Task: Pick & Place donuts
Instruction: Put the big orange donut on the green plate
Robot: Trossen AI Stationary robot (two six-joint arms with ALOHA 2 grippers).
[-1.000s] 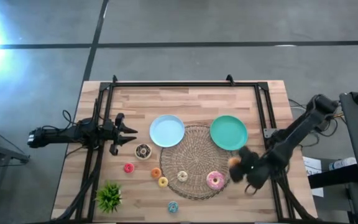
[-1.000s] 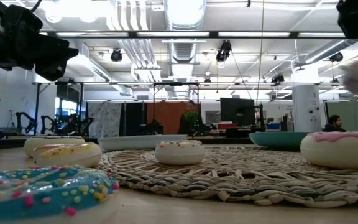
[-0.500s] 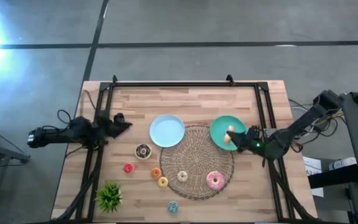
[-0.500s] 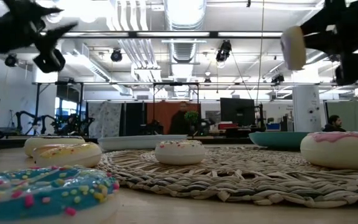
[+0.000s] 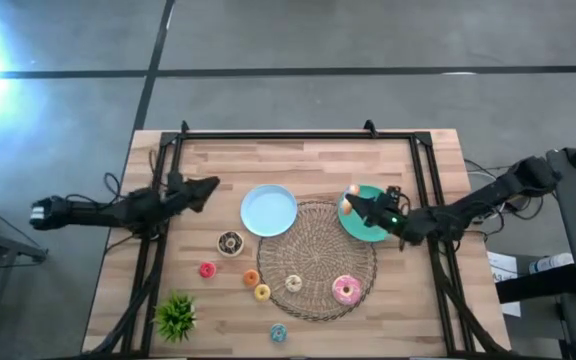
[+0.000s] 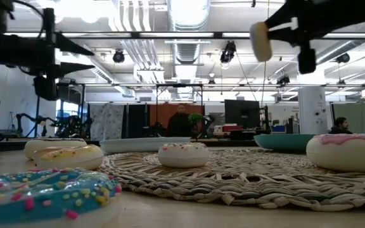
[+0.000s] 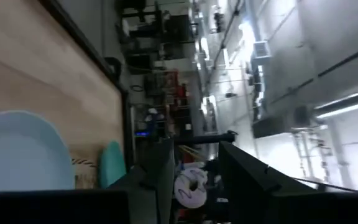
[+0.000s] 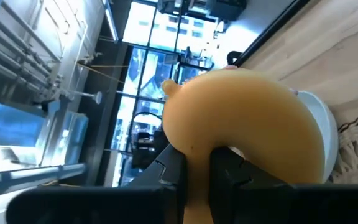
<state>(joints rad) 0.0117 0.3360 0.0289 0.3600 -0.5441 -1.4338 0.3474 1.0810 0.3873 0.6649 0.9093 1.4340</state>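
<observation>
My right gripper (image 5: 356, 203) is shut on an orange-yellow donut (image 5: 351, 196) and hovers over the far left part of the green plate (image 5: 373, 218). The low view shows that donut (image 6: 260, 41) high above the table. Other donuts lie flat: chocolate (image 5: 230, 242), red (image 5: 206, 269), orange (image 5: 251, 278) and yellow (image 5: 262, 292) on the wood, blue (image 5: 278, 332) near the front edge, cream (image 5: 293, 284) and pink (image 5: 346, 290) on the woven mat (image 5: 318, 250). My left gripper (image 5: 211, 185) is open, raised left of the pale blue plate (image 5: 269, 211), touching nothing. My right gripper pinches the orange-yellow donut by its edge (image 8: 197, 140) between the two fingers (image 8: 174, 171). The fingers reach in about level from the table's right side. The donut is lifted clear and stands on edge at the fingertips (image 6: 300, 38), its plain underside facing the wrist camera.
A small green spiky plant (image 5: 176, 316) stands at the near left corner. A black frame rail (image 5: 298, 135) runs along the far edge and down both sides. Bare wood lies between the plates and the far rail.
My right gripper has carried the donut from beside the pink donut near the right edge, up and toward the far left, to above the green plate. My left gripper has risen and drifted toward the far edge, its fingers now pointing level toward the blue plate.
</observation>
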